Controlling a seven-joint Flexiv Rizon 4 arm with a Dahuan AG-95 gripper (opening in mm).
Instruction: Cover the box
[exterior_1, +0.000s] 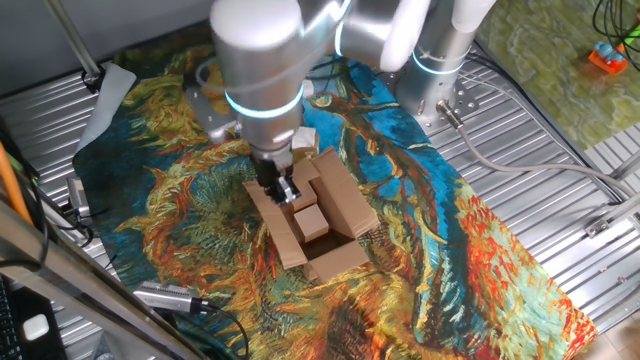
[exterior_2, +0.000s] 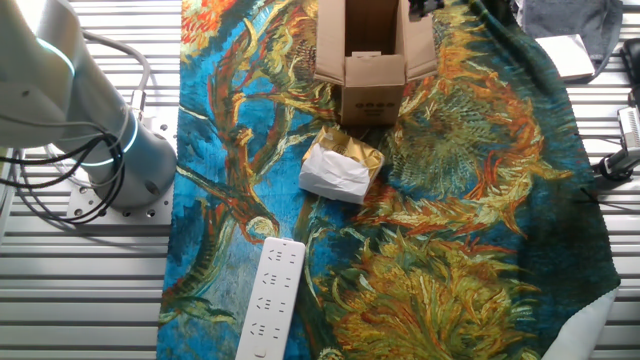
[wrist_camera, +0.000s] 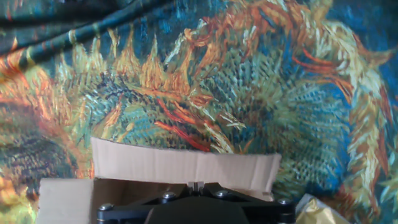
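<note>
Small brown corrugated cardboard box (exterior_1: 318, 222): flaps splayed open, at the sunflower-print cloth's (exterior_1: 450, 220) middle. Black two-finger gripper (exterior_1: 283, 188): low at the box's rim; fingers closed. Risk: a sideways push could slide the light box instead of folding a flap.

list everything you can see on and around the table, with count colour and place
box: two, plain brown cardboard, a smaller one inside the one with flaps open, on the cloth at its far end in the other fixed view
paper packet: one, white and tan, crumpled, on the cloth just in front of the box
power strip: one, white, lying on the cloth's edge towards the near side
cloth: one, blue, orange and yellow sunflower print, spread over the table
table: one, ribbed silver metal, under the cloth
orange object: one, at the far corner, too small to identify
robot arm: one, silver-white with a lit ring, above the box
gripper: one, black, at the box's opening; the jaws are closed
</note>
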